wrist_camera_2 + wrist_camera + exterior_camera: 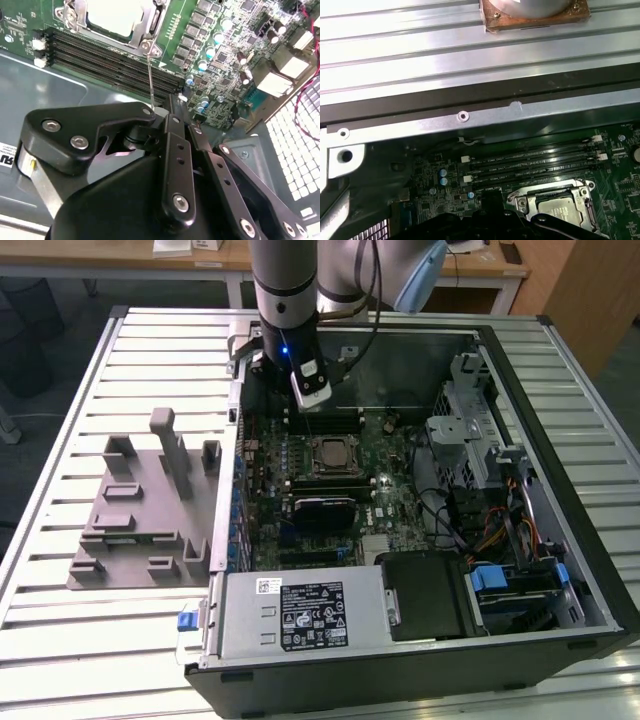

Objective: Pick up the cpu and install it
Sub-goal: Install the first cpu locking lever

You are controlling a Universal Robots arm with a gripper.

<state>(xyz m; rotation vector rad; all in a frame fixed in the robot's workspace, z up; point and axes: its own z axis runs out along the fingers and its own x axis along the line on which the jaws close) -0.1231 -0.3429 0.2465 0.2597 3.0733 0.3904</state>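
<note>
The cpu (330, 453) is a silvery-grey square lying flat in the motherboard socket, inside the metal load frame. Both wrist views show it there, in the second wrist view as the cpu (112, 15) and in the first wrist view as the cpu (565, 210). My gripper (300, 410) hangs over the memory slots just behind the socket, close above the board. In the second wrist view the gripper (167, 107) has its tip at the end of a thin metal socket lever (150, 75) that rises from the frame's corner. I see nothing carried in it.
The open computer case (540, 440) lies on a slatted metal table (60, 640). A grey fixture block (140, 510) sits on the exterior view's left. Memory slots (110, 55), a black card (322, 510), the power supply (300, 615) and drive cage (470, 430) surround the socket.
</note>
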